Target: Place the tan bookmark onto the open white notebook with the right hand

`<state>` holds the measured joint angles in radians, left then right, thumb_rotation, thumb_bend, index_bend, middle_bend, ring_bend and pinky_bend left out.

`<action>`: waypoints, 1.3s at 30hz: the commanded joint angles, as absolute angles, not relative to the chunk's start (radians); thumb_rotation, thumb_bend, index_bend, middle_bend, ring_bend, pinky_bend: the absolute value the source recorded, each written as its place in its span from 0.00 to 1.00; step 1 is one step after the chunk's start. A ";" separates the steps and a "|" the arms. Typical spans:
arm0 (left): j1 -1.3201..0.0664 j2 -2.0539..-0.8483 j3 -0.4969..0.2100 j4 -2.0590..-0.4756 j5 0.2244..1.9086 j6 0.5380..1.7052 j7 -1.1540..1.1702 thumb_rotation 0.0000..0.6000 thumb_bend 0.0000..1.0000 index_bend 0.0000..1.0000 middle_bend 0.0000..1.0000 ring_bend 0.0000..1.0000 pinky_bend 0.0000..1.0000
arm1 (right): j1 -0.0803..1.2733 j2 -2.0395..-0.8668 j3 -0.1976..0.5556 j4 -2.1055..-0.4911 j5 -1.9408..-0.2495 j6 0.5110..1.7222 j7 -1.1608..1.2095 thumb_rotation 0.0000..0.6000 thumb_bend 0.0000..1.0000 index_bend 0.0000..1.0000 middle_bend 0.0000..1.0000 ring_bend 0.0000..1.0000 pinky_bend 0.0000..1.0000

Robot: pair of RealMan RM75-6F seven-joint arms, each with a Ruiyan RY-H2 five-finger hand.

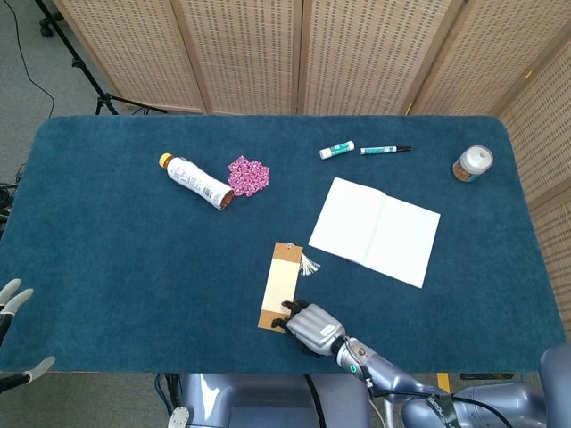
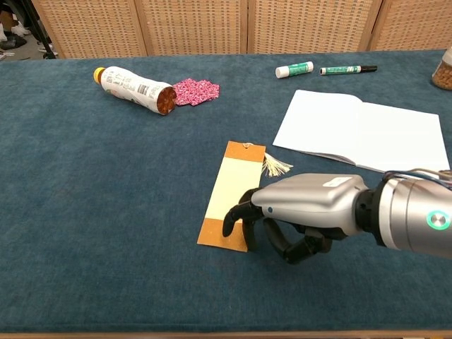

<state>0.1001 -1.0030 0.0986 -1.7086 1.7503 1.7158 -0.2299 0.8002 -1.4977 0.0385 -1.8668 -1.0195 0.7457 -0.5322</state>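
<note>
The tan bookmark (image 1: 279,283) (image 2: 233,194) lies flat on the blue cloth near the front edge, tilted, with its tasselled end pointing toward the open white notebook (image 1: 375,230) (image 2: 360,131). My right hand (image 1: 308,325) (image 2: 304,212) sits palm down just right of the bookmark's near end. Its dark fingertips (image 2: 236,217) press on the bookmark's near right corner, and the other fingers curl loosely under the palm, gripping nothing. My left hand (image 1: 13,299) shows only at the lower left edge of the head view, off the table, fingers apart and holding nothing.
A bottle (image 1: 196,181) (image 2: 134,88) lies on its side at the far left beside a pink patterned piece (image 1: 249,175) (image 2: 195,91). A glue stick (image 1: 337,150) and a marker (image 1: 385,149) lie behind the notebook. A jar (image 1: 470,163) stands far right.
</note>
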 commanded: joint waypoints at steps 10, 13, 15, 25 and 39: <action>0.095 -1.006 0.098 -1.715 1.744 1.701 -0.215 1.00 0.00 0.00 0.00 0.00 0.00 | 0.848 -1.445 0.120 -1.940 -1.023 0.802 -0.510 1.00 1.00 0.20 0.21 0.08 0.10; 0.092 -1.006 0.097 -1.718 1.741 1.693 -0.208 1.00 0.00 0.00 0.00 0.00 0.00 | 0.879 -1.467 0.156 -1.922 -0.995 0.818 -0.530 1.00 1.00 0.20 0.21 0.08 0.10; 0.091 -1.006 0.096 -1.722 1.737 1.689 -0.207 1.00 0.00 0.00 0.00 0.00 0.00 | 0.911 -1.503 0.181 -1.886 -0.960 0.830 -0.553 1.00 1.00 0.20 0.21 0.08 0.10; 0.082 -0.999 0.081 -1.730 1.697 1.670 -0.221 1.00 0.00 0.00 0.00 0.00 0.00 | 1.025 -1.698 0.214 -1.603 -0.829 0.900 -0.686 1.00 1.00 0.21 0.21 0.08 0.10; 0.069 -0.993 0.076 -1.735 1.673 1.640 -0.229 1.00 0.00 0.00 0.00 0.00 0.00 | 1.079 -1.809 0.201 -1.384 -0.718 0.908 -0.763 1.00 1.00 0.21 0.21 0.07 0.10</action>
